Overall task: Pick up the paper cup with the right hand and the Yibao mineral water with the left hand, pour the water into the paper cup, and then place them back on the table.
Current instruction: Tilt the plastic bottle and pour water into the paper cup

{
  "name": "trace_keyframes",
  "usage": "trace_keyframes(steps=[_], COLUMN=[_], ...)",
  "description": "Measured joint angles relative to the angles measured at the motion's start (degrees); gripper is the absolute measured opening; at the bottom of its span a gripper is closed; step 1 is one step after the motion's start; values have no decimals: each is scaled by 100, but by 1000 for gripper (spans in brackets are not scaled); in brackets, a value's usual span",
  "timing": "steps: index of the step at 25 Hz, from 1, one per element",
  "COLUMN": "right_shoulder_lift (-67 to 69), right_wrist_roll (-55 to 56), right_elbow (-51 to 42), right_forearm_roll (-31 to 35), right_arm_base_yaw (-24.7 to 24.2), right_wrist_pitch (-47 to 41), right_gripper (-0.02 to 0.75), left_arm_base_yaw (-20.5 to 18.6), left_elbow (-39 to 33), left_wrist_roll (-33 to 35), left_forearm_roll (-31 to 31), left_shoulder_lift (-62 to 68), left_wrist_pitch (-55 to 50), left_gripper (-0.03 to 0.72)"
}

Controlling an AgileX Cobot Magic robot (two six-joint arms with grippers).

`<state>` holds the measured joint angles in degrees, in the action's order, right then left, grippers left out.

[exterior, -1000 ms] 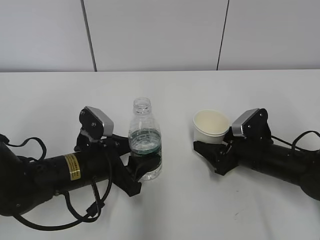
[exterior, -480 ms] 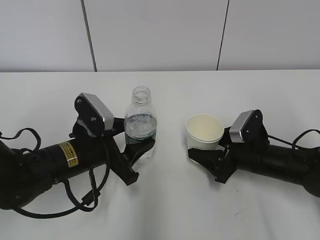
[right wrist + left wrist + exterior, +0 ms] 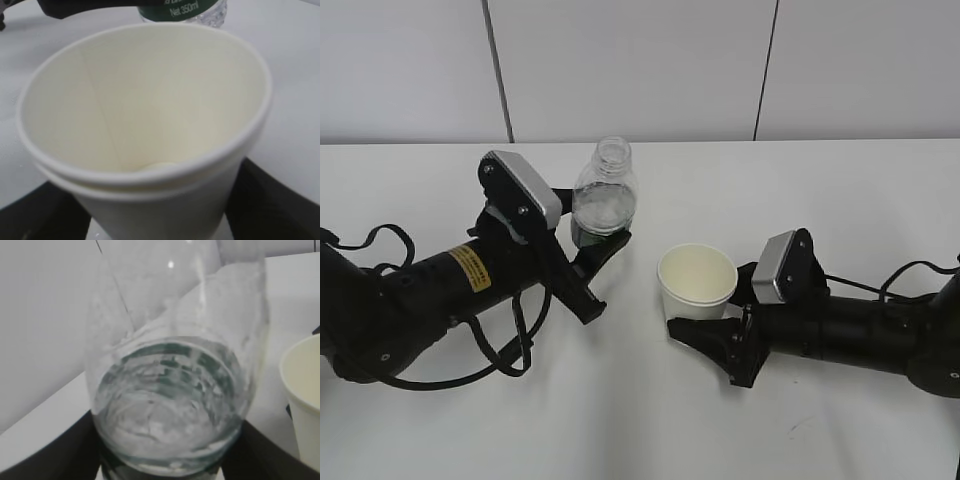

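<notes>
My left gripper is shut on the Yibao mineral water, a clear capless bottle with a dark green label, and holds it raised above the table and leaning slightly right. The bottle fills the left wrist view, with some water in it. My right gripper is shut on the white paper cup, held upright, to the right of the bottle and lower in the view. The cup fills the right wrist view and looks empty. The bottle's label shows just beyond the cup's rim.
The white table lies under both arms. A pale panelled wall stands behind its far edge. Black cables trail from the left arm, and one from the right arm.
My left gripper has lifted the bottle up and away from the table and tilted it a little right. My right gripper has carried the cup left and nearer, closer to the bottle.
</notes>
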<state>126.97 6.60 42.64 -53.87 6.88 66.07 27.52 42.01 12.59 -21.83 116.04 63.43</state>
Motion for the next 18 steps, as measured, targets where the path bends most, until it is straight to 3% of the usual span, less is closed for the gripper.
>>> trace_keyframes(steps=[18], right_shoulder_lift=[-12], right_wrist_roll=[631], right_elbow=[198], right_forearm_roll=[-731], right_arm_base_yaw=[0], right_wrist_pitch=[0], right_gripper=[561], left_arm_base_yaw=[0], left_elbow=[334], left_wrist_roll=[2039], left_forearm_roll=[160], left_shoulder_lift=[0], left_wrist_pitch=[0], left_gripper=[421])
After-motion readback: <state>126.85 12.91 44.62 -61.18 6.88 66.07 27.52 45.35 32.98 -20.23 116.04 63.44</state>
